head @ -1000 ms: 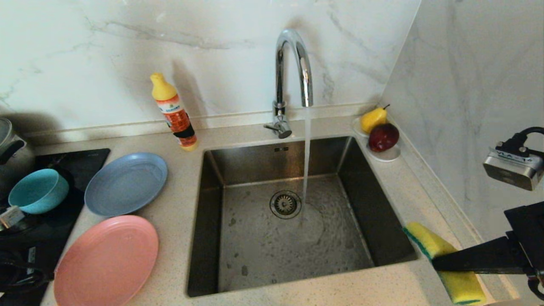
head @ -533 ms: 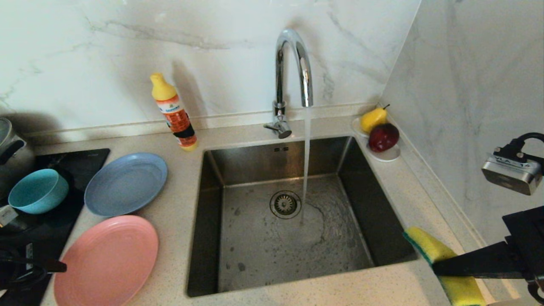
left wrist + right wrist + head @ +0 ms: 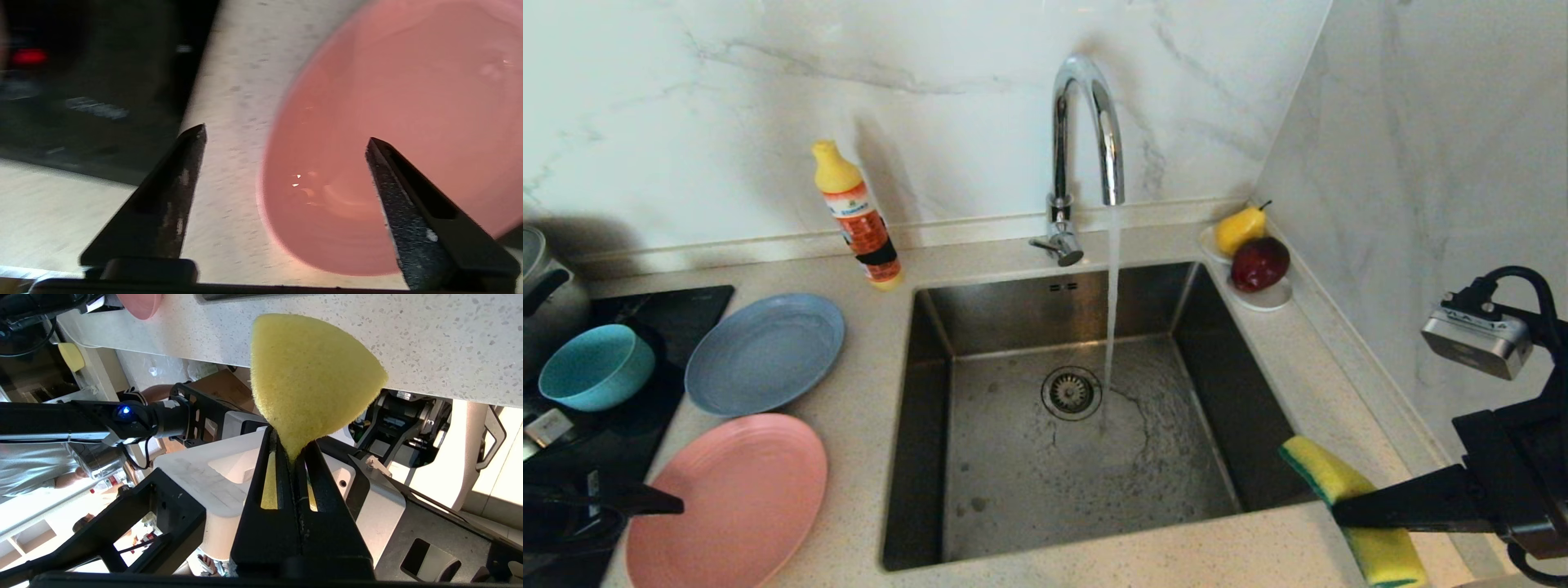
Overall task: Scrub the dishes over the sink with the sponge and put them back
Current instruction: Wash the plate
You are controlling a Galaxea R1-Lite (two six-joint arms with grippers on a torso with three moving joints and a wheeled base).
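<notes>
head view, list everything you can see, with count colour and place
pink plate: 1, salmon pink, counter left of the sink, nearest
blue plate: 1, grey-blue, counter behind the pink plate
teal bowl: 1, teal, on the black hob at far left
sponge: 1, yellow with green edge, at the sink's near right corner
sink: 1, steel, centre
tap: 1, chrome, behind the sink, water running
bottle: 1, orange with yellow cap, by the wall
pot: 1, steel, far left
saucer: 1, white, right back corner, holding a pear and a red fruit
left gripper: open, one finger over the pink plate's rim
right gripper: shut on the sponge
</notes>
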